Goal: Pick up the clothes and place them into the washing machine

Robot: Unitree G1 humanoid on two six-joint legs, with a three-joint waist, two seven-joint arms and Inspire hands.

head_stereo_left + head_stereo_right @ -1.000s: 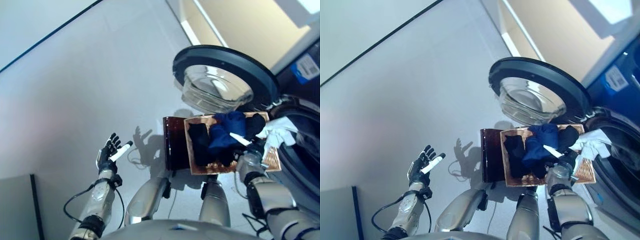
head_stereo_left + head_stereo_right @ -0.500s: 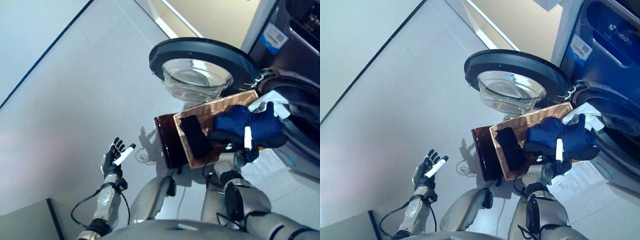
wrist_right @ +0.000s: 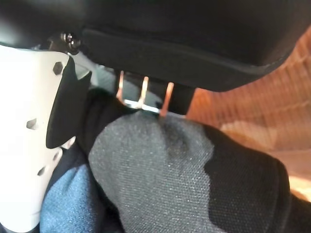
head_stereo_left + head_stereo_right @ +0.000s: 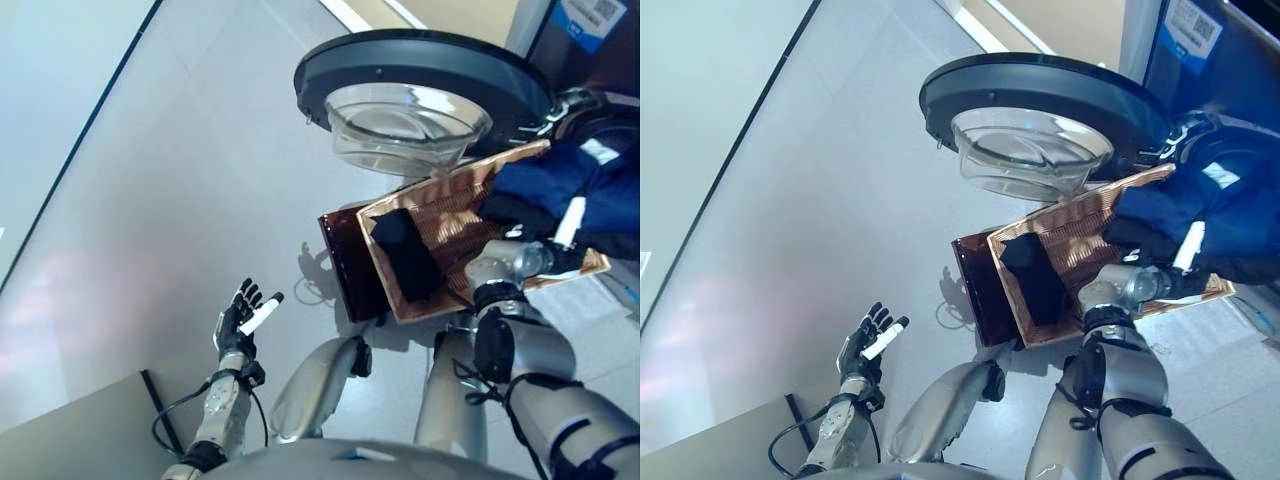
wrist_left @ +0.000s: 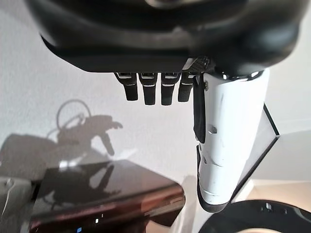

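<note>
A bundle of blue and black clothes [image 4: 1200, 210] hangs above the right end of the woven copper basket [image 4: 1070, 235], at the mouth of the washing machine [image 4: 600, 110]. My right hand [image 4: 1152, 282] is shut on it; in the right wrist view the fingers sink into dark cloth [image 3: 160, 170] with blue cloth [image 3: 68, 204] beside the thumb. One black garment [image 4: 405, 255] still lies in the basket's left half. The round glass door [image 4: 420, 85] stands swung wide. My left hand [image 4: 245, 315] is held open over the floor at the lower left, holding nothing.
A dark brown glossy box [image 4: 348, 265] stands against the basket's left side. The machine's blue front panel [image 4: 1200, 40] fills the upper right. A grey board [image 4: 80, 440] lies at the lower left corner. Pale floor spreads to the left.
My right hand has lifted the blue bundle out of the basket and carried it right, up to the washer's mouth. The camera has shifted too. The left hand stays open.
</note>
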